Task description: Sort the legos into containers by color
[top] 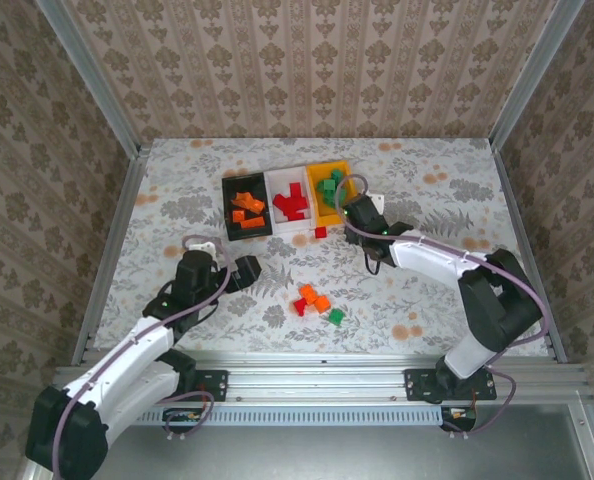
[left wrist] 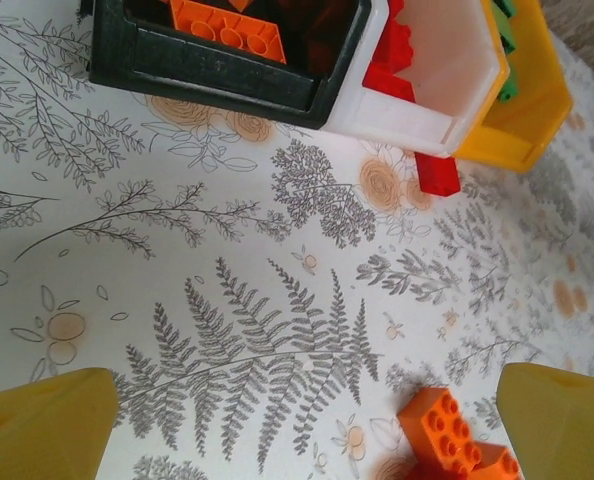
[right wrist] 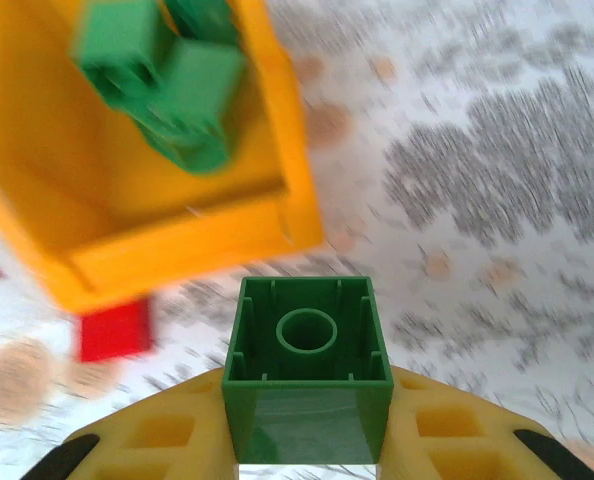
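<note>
left gripper (top: 241,271): lower left of centre in the top view, over bare tabletop (top: 167,200).
left fingers (left wrist: 42,425): yellow, at the two bottom corners of the left wrist view. They are spread wide, with tabletop pattern and an orange lego in view between them.
loose legos (top: 315,301): a small cluster just below the middle of the top view. It has two orange, one red, and one green lego (top: 335,316) at its lower right.
orange lego (left wrist: 440,424): at the bottom edge of the left wrist view, right of centre, near the right-hand finger.
right gripper (top: 355,213): right of centre in the top view, at the near right corner of the orange-yellow bin (top: 325,212).
right fingers (right wrist: 152,440): pinching a green brick (right wrist: 308,365) at the bottom centre of the right wrist view. Its hollow side, with a round tube, faces the camera.
red brick (top: 320,232): alone on the tabletop, just below where the white bin (top: 295,226) meets the orange-yellow bin.
black bin (top: 249,235): left end of the row, upper centre of the top view, holding orange legos.
white bin: in the middle, touching both neighbours, holding red legos.
orange-yellow bin: right end of the row, holding green legos, blurred in the right wrist view.
</note>
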`<state>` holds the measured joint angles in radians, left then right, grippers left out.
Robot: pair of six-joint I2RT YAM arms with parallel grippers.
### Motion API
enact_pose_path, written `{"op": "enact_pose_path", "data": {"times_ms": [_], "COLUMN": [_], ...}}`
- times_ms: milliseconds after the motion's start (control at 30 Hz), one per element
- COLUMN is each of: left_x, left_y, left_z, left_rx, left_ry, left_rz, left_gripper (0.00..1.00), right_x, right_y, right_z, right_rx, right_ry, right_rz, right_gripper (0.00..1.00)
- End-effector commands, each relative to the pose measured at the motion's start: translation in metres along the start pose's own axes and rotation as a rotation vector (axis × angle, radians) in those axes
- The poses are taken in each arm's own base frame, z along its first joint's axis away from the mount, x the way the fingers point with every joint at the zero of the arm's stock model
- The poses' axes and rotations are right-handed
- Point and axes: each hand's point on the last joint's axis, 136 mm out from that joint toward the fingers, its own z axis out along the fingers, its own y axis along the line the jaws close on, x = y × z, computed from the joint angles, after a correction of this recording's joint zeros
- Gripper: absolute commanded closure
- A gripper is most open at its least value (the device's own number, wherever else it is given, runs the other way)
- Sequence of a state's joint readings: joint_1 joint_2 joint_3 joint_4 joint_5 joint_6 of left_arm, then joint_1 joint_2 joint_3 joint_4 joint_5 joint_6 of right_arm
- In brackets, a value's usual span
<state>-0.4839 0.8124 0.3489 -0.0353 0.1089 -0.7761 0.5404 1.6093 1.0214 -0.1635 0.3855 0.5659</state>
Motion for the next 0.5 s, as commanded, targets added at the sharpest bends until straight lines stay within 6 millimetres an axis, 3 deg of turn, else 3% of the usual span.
{"op": "enact_pose_path", "data": {"times_ms": [0,200,400,467], "left_x": [0.004,0.015,0.018,0.018], "left_y": [0.0,0.005,0.012,0.013], "left_z": [0.01,0.014,0.003,0.0], "left_rx": [0.055,0.026,0.01,0.01], "left_ry": [-0.027,0.03,0.013,0.002], "left_rz": [-0.132,-0.16,-0.162,-0.163], "left_gripper": [0.0,0.0,0.0,0.0], "right_x": [-0.032,-0.053,-0.074,-0.075], "right_y": [0.027,0.058,0.058,0.058], "right_z": [0.005,0.061,0.094,0.098], "right_rx": [-0.083,-0.106,-0.102,-0.1], "right_ry": [0.007,0.091,0.11,0.123], "right_rz": [-0.065,-0.115,-0.067,-0.071], "right_gripper": [0.72,0.72,0.7,0.63]}}
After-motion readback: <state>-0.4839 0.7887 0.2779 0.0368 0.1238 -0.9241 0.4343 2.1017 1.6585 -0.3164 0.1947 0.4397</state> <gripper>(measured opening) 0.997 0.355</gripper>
